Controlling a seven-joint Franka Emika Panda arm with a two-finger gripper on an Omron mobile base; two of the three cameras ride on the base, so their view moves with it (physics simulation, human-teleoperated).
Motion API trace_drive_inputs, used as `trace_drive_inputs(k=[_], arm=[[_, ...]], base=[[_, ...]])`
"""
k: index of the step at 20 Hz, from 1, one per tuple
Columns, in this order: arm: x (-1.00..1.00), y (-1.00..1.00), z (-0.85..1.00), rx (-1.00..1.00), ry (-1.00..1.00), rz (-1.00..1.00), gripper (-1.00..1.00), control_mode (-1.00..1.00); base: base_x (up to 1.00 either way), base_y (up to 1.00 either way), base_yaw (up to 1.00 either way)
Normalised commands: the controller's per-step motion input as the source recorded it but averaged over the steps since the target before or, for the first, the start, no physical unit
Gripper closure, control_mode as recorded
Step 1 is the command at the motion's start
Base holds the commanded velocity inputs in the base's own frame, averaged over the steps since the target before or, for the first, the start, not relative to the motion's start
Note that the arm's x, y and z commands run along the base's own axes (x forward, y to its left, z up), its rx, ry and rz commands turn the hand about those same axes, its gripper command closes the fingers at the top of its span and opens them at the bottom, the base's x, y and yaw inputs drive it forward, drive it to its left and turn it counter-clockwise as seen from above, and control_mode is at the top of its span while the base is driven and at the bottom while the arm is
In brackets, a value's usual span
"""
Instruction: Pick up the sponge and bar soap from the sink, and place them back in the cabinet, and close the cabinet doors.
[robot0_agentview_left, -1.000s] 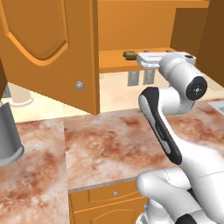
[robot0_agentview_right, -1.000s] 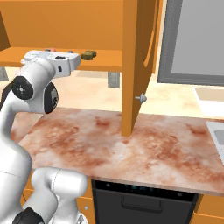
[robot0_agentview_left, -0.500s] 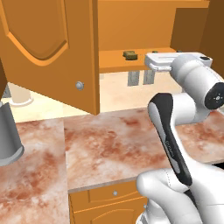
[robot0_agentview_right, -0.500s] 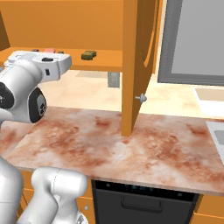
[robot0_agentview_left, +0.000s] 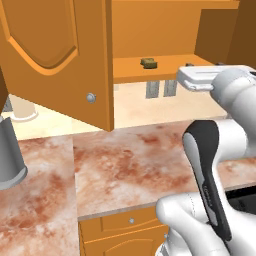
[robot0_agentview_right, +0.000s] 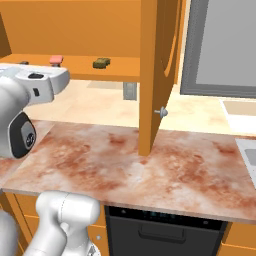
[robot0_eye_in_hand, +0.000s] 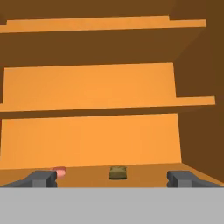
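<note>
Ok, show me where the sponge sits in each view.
Left base view: the sponge lies on the cabinet shelf, upper centre.
Right base view: on the same shelf, upper left, right of the bar soap.
Hand view: bottom centre, between the fingertips.
Shared landmark: the cabinet shelf.

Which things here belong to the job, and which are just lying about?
Job: sponge and bar soap, both on the cabinet shelf; cabinet doors, open; gripper, open.
Lying about: grey pot, marble counter, dishwasher.
</note>
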Motion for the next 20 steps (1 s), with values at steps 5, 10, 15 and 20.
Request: trace_drive_inputs(k=[5,10,15,20], arm=[[-0.68,0.00,0.00,0.00,0.00,0.00,-1.00,-1.00],[-0.75,0.05,0.00,0.00,0.00,0.00,-1.00,-1.00],[-0.69,0.07,0.00,0.00,0.00,0.00,-1.00,-1.00],[-0.59,0.17,0.00,0.00,0.00,0.00,-1.00,-1.00]], base=[[0.00,0.00,0.00],[0.00,0.00,0.00],[0.00,0.00,0.00],[0.00,0.00,0.00]])
